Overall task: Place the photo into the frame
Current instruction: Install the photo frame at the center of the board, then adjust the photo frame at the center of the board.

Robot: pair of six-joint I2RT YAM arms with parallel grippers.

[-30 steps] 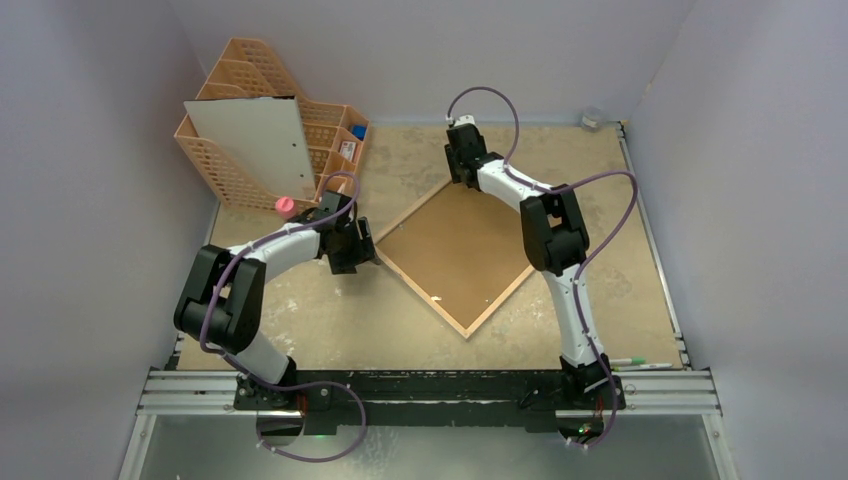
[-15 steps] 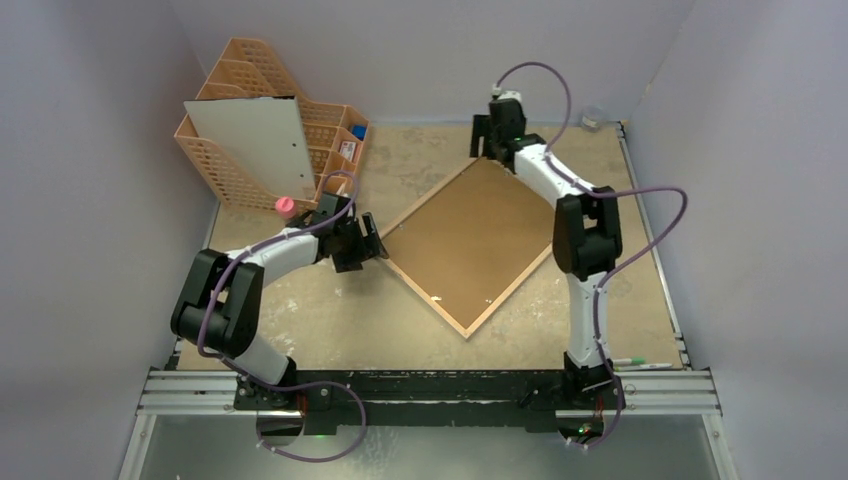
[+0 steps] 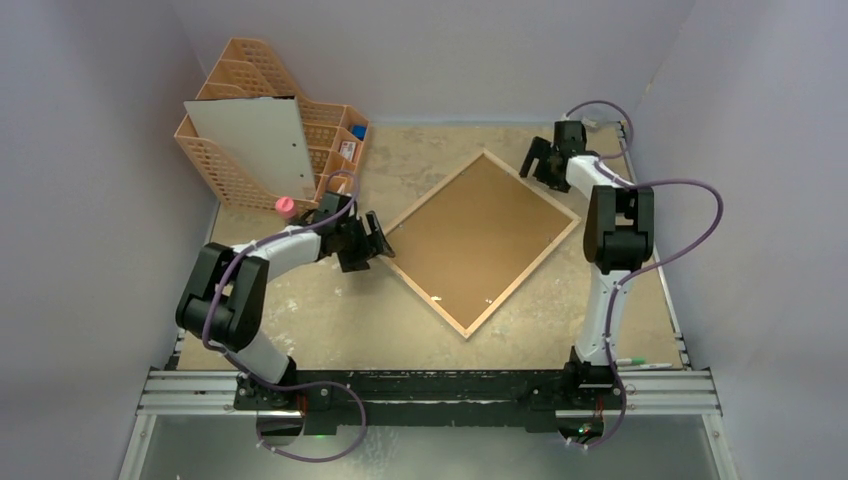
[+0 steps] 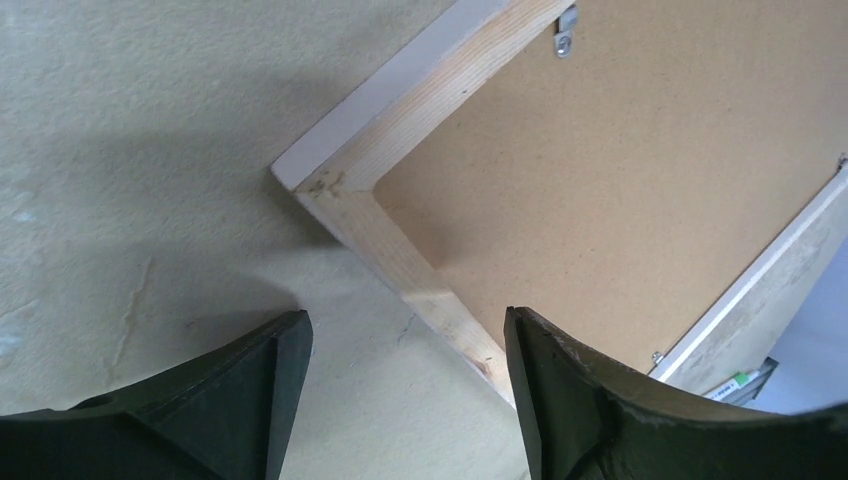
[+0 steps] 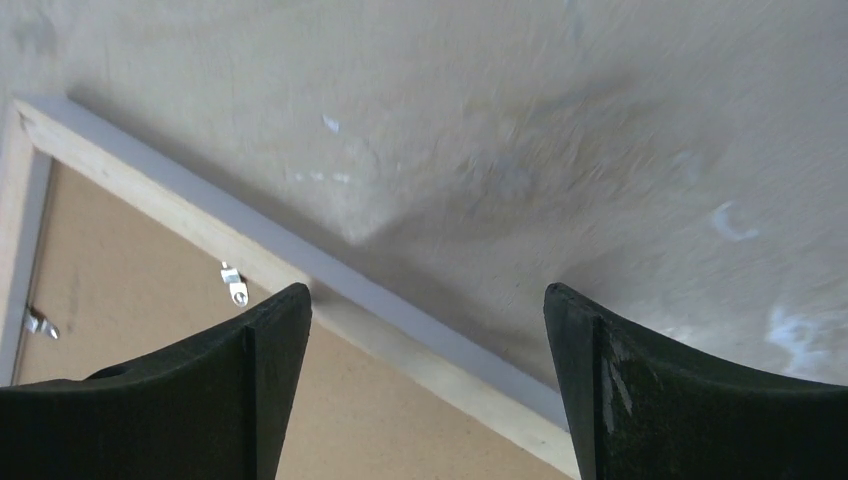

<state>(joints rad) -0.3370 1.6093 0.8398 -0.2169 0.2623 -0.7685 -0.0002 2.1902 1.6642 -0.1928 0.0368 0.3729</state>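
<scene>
The frame (image 3: pixel 425 296) lies face down, turned like a diamond, with a brown fibreboard sheet (image 3: pixel 480 240) inside its light wood rear rim. A white sheet (image 3: pixel 255 145), seemingly the photo's plain reverse, leans on the organiser at the back left. My left gripper (image 3: pixel 378 240) is open and empty at the frame's left corner; its wrist view shows that corner (image 4: pixel 322 186) and the fibreboard (image 4: pixel 620 170) ahead of the gripper (image 4: pixel 405 350). My right gripper (image 3: pixel 535 160) is open and empty over the frame's far right edge (image 5: pixel 400 335), straddling the rim (image 5: pixel 428 310).
A peach lattice file organiser (image 3: pixel 215 170) stands at the back left, with a pink object (image 3: pixel 285 206) in front of it. Metal tabs (image 5: pixel 235 285) stick up from the frame's rim. Pens (image 3: pixel 635 362) lie at the front right. Walls close in the table.
My right arm has swung from the frame's far left edge to its far right edge, uncovering the frame's top corner. My left gripper has edged right, closer to the frame's left corner.
</scene>
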